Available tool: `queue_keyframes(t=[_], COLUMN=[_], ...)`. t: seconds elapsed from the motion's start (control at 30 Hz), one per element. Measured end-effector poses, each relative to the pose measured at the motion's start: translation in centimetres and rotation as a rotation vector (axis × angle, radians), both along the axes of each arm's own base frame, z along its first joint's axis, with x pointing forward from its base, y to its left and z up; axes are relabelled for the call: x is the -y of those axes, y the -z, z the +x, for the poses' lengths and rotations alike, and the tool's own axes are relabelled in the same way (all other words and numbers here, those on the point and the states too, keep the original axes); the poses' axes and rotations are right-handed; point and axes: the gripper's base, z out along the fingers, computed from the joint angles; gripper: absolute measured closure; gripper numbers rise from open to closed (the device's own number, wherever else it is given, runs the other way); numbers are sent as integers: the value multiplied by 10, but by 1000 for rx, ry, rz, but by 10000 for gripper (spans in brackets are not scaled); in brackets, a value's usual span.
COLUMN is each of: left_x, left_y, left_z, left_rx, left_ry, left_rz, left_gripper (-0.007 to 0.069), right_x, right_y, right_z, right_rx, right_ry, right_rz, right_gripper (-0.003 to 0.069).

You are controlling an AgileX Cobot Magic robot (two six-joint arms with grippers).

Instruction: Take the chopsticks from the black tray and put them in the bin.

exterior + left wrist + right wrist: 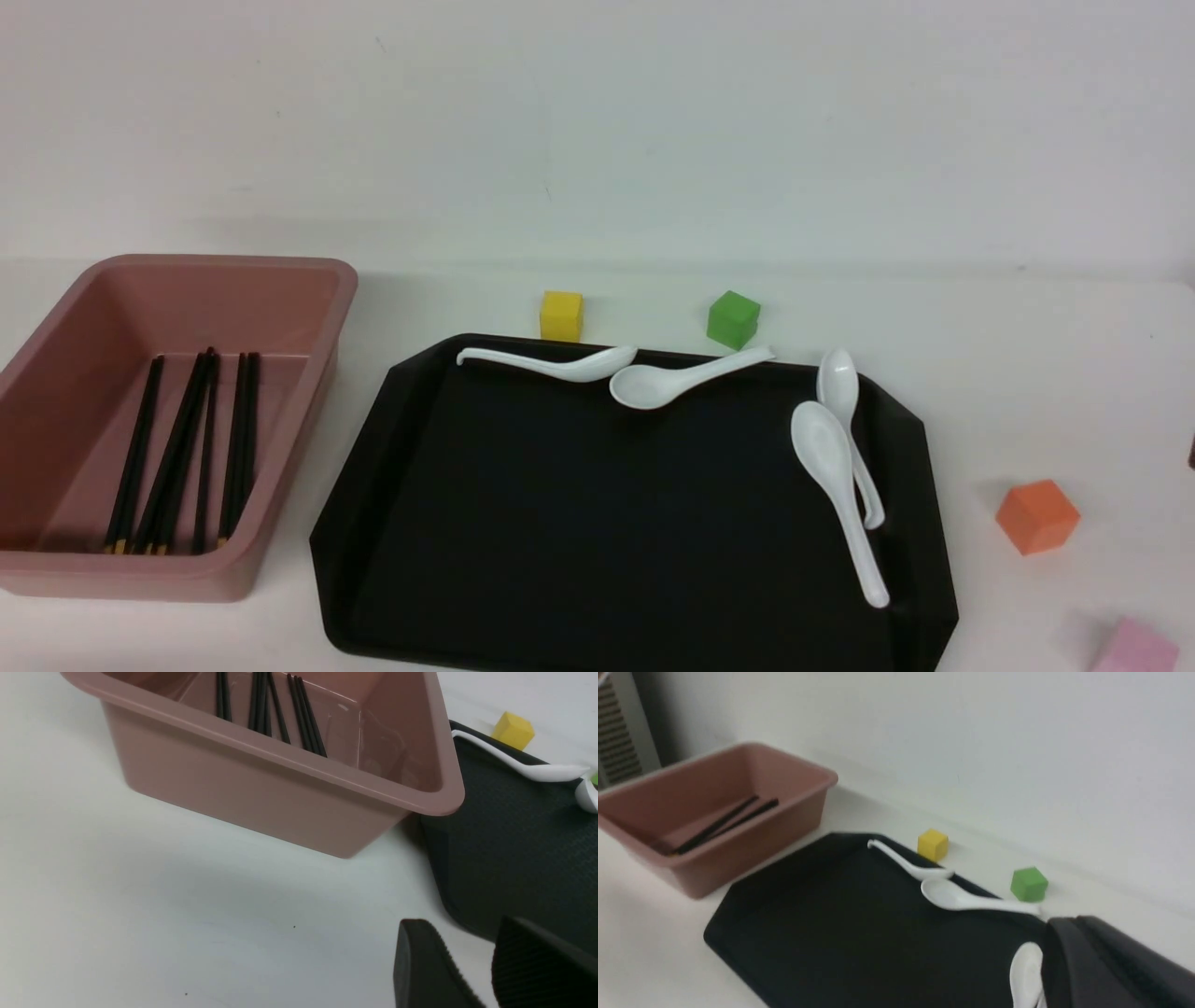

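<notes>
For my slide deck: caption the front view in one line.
The chopsticks lie in the pink bin; only four white spoons sit on the black tray, with coloured cubes nearby.

Black chopsticks [187, 448] lie lengthwise inside the pink bin [93, 574], yellow tips nearest, beside the glossy black tray [560, 523].

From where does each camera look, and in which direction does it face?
Front view: between the arms, facing forward and down at the bin and the tray; no arm shows.
Left wrist view: on the left arm, low over the table, facing the bin's outer wall and a tray corner; the open left gripper shows.
Right wrist view: on the right arm near the tray's right end, facing across the tray toward the bin; the shut right gripper shows.
Shared: all three show the chopsticks in the bin and the yellow cube.
</notes>
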Motion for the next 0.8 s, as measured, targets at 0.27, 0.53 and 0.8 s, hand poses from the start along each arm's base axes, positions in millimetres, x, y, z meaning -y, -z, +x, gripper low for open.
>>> queue_keyframes(t=[0.27,0.53,0.8], left_x=[0,0,0], left_y=[0,0,0], left_z=[0,0,0], left_rx=[0,0,0], left_ry=[0,0,0], left_rz=[0,0,0], left_gripper=[386,386,386], right_x=[0,0,0], right_y=[-1,-1,-1], right_z=[0,0,0], right_rx=[14,15,15], right_ry=[0,0,0], right_rz=[9,9,9], right_gripper=[643,636,630])
